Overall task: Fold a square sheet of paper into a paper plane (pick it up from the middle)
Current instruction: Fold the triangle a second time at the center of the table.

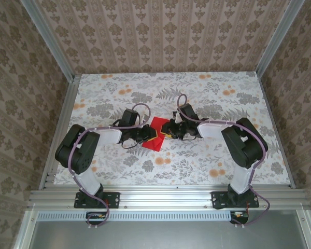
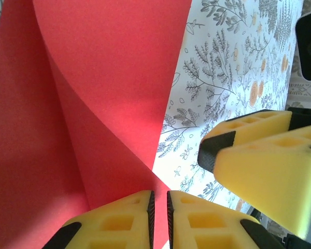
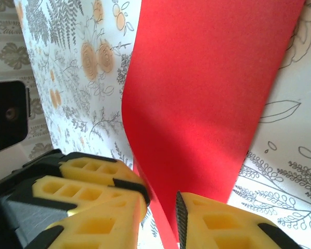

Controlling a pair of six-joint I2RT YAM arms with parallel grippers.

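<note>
The square sheet of paper is bright red and lies at the table's middle between both grippers. In the left wrist view the paper bulges up in a curved fold. That fold narrows into my left gripper, which is slightly open. My left gripper and right gripper almost touch each other. In the right wrist view the paper rises off the table. Its lower edge runs between the fingers of my right gripper, which stand a little apart, with table showing in the gap. No paper plane shape is visible.
The floral table cover spreads around the paper. Aluminium rails and wallpapered walls close in the left, right and back. The left gripper's yellow fingers crowd the right wrist view, pressed near the paper's left edge.
</note>
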